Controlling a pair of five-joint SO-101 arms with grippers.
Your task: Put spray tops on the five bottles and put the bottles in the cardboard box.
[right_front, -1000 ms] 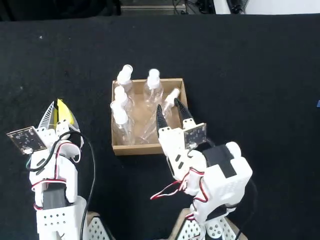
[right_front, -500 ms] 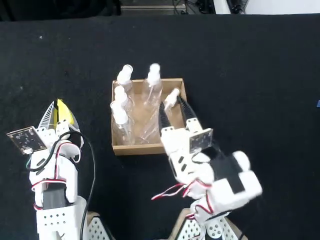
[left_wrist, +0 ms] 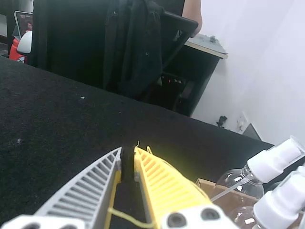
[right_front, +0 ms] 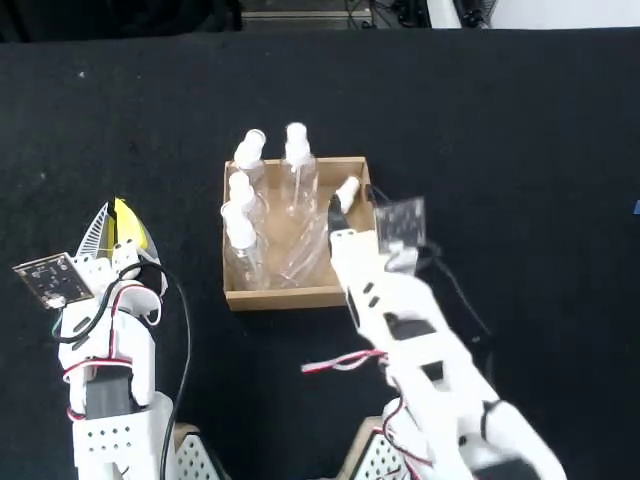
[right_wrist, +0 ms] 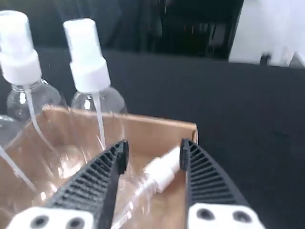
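Five capped bottles in the box; right claw part open around the leaning one.

From above, we see all five bottles in the box, each with a white top; four stand along its left and back; the fifth bottle leans at the right wall, its clear body hard to trace against the cardboard; the right arm stretches from the near edge to the box, and its camera board hides one finger of the right claw; the left claw sits left of the box, apart from it, on a folded arm. On the left wrist, we see its grey and yellow fingers pressed together, with two bottles cut off at the edge. On the right wrist, the black fingers stand a little apart either side of the leaning bottle's top; whether either touches it we cannot tell.
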